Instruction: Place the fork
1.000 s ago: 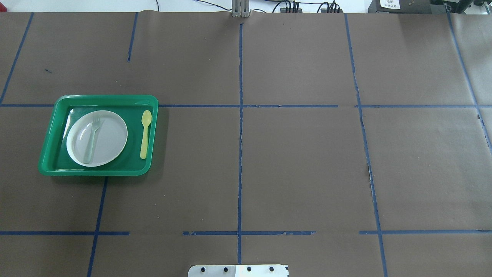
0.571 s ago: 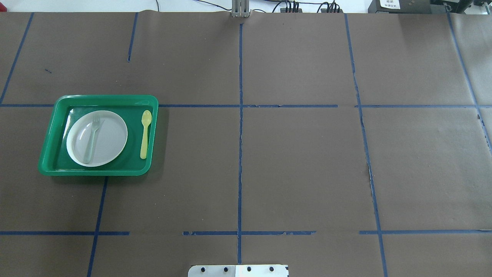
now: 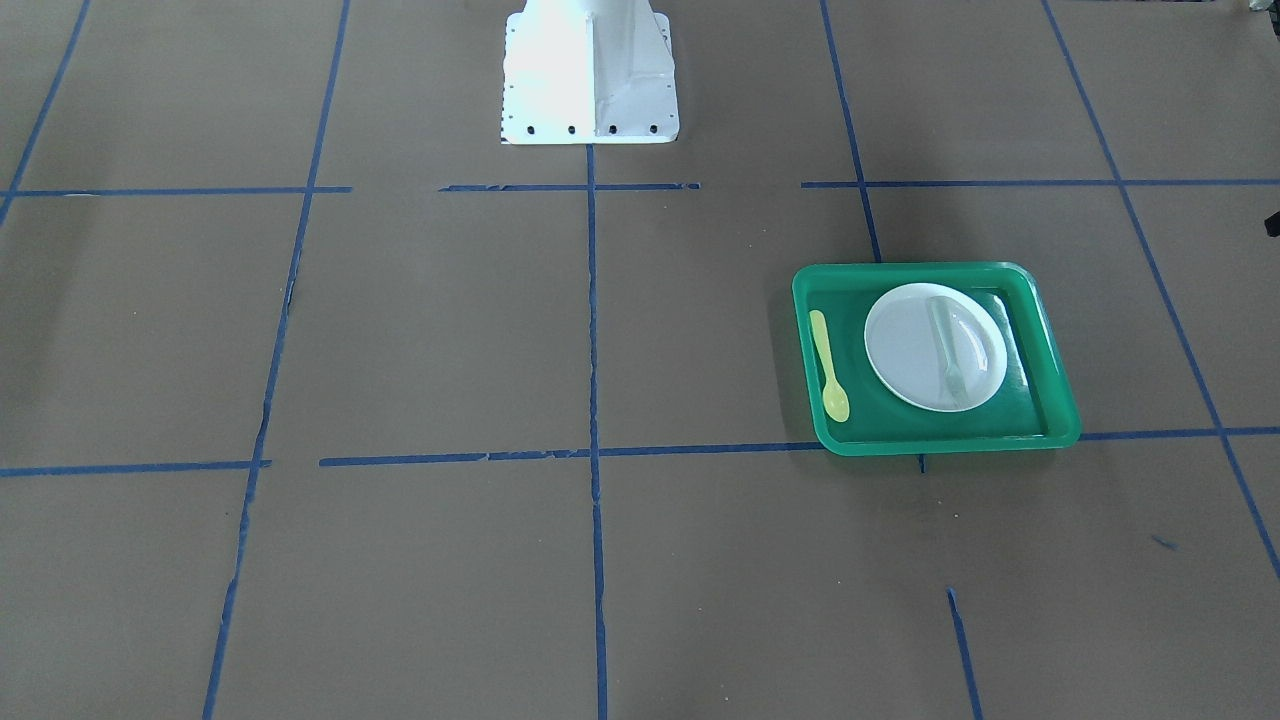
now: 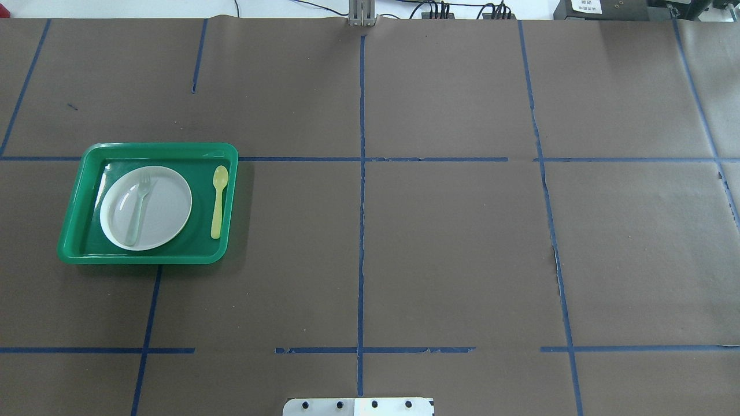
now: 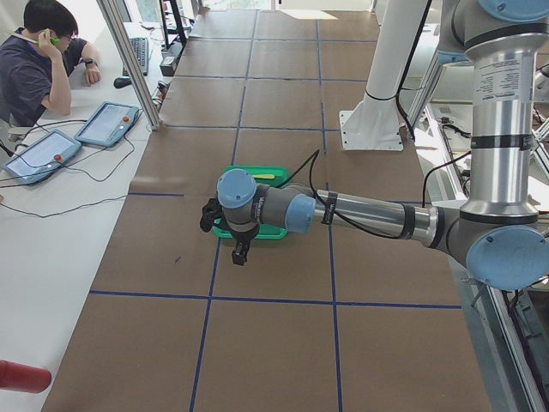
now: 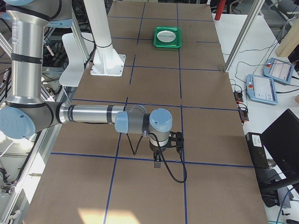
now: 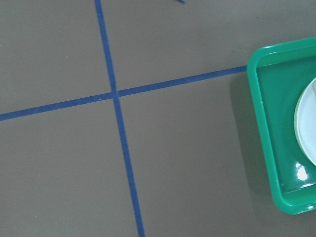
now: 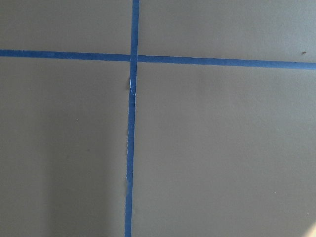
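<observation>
The pale translucent fork (image 4: 139, 211) lies on the white plate (image 4: 167, 211) inside the green tray (image 4: 70, 231), tines toward the far side. It also shows in the front-facing view (image 3: 948, 345). The yellow spoon (image 4: 218, 202) lies in the tray beside the plate. Neither gripper shows in the overhead or front-facing views. The left gripper (image 5: 241, 251) hangs in front of the tray in the exterior left view; I cannot tell if it is open or shut. The right gripper (image 6: 157, 163) hangs over bare table far from the tray; I cannot tell its state.
The table is brown paper with blue tape lines. The robot's white base (image 3: 590, 70) stands at the middle of the near edge. The left wrist view shows the tray's corner (image 7: 276, 123) and a plate edge (image 7: 308, 123). An operator (image 5: 39, 60) sits at a side desk.
</observation>
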Available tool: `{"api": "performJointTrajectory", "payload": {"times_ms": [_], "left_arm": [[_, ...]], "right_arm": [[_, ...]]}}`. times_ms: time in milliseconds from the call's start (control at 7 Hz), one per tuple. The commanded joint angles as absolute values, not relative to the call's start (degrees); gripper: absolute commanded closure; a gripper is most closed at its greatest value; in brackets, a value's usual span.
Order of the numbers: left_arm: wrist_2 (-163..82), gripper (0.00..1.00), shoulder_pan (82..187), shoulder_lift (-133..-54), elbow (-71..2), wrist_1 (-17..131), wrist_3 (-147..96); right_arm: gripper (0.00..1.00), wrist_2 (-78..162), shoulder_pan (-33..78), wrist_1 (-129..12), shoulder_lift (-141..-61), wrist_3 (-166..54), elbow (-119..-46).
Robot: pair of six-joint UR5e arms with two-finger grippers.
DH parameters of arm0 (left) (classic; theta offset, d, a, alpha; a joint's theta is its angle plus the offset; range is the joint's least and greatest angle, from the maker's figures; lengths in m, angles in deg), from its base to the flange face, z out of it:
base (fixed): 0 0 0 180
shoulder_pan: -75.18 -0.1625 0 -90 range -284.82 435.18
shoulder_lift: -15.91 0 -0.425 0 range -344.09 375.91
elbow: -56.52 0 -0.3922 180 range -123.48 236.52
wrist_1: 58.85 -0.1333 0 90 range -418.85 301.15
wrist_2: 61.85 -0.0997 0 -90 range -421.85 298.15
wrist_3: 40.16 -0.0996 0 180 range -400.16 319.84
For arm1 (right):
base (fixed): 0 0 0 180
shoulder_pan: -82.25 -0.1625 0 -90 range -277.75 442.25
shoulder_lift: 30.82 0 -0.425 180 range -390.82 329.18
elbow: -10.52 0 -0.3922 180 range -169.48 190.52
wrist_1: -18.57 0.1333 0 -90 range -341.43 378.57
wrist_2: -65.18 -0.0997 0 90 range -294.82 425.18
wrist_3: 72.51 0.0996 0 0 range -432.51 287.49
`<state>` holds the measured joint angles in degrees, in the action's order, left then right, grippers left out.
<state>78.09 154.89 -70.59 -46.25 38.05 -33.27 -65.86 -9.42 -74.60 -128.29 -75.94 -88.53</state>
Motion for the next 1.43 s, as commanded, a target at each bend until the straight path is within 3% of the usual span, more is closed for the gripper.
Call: {"api": "performJointTrajectory", "payload": {"times_ms": [0,429,1286], "left_arm": [[68.0,0.0,142.3,-72.0,-47.7,50.9,-12.6],[60.9,0.0,129.2,-75.2,-46.6,57.1,4.4],[54.1,0.01,120.3,-79.0,-37.4,67.5,14.7]], "right_arm": [[0.0,-65.9,-9.4,-74.6,-128.3,-75.9,-88.5],[0.0,-65.9,-9.4,-74.6,-128.3,-75.9,-88.5],[0.0,-65.9,-9.4,-74.6,-128.3,-75.9,-88.5]]}}
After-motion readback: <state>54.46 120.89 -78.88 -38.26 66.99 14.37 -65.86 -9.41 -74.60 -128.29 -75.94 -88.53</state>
